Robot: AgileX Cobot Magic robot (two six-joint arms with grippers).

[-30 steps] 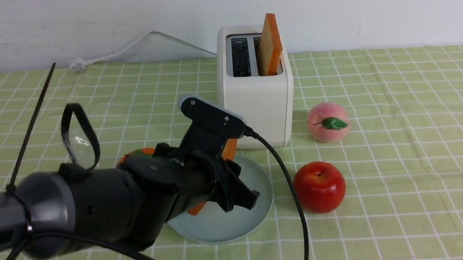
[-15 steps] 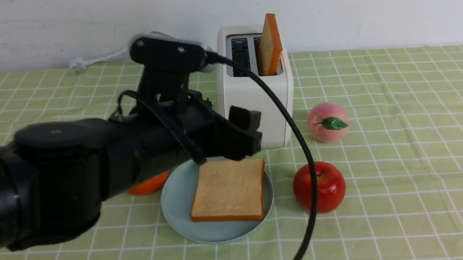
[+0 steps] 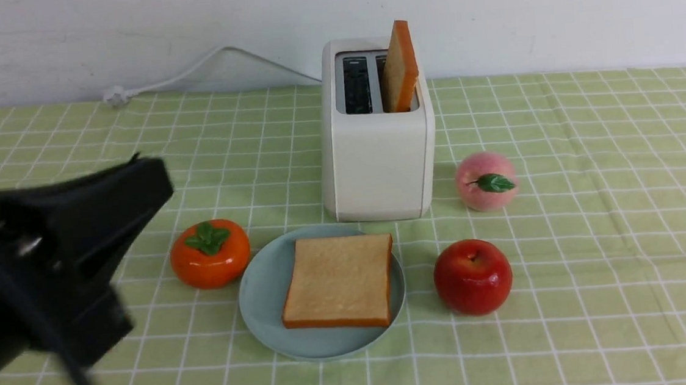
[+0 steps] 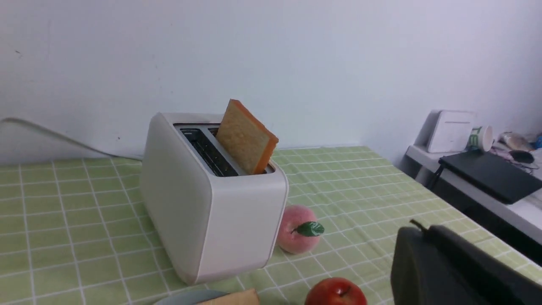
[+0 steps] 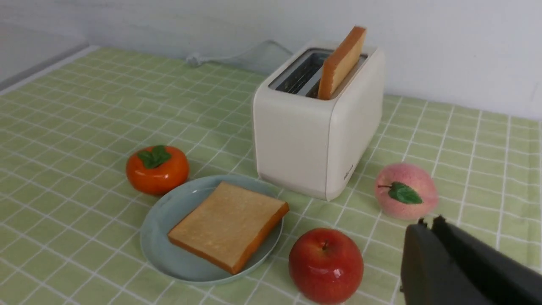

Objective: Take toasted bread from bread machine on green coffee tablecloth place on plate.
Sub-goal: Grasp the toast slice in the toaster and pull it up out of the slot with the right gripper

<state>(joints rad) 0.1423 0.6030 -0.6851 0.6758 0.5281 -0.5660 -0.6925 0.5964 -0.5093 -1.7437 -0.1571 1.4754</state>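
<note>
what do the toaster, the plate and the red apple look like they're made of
The toaster looks like moulded plastic, matte cream: soft rounded corners, no sharp reflections. The plate could be ceramic or melamine, semi-matte pale blue-grey with only a faint sheen. The red apple seems a plastic replica: hard glossy highlights on very even red skin.

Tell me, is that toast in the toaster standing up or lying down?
Standing up: the toast pokes from the toaster's right slot, leaning slightly.
</note>
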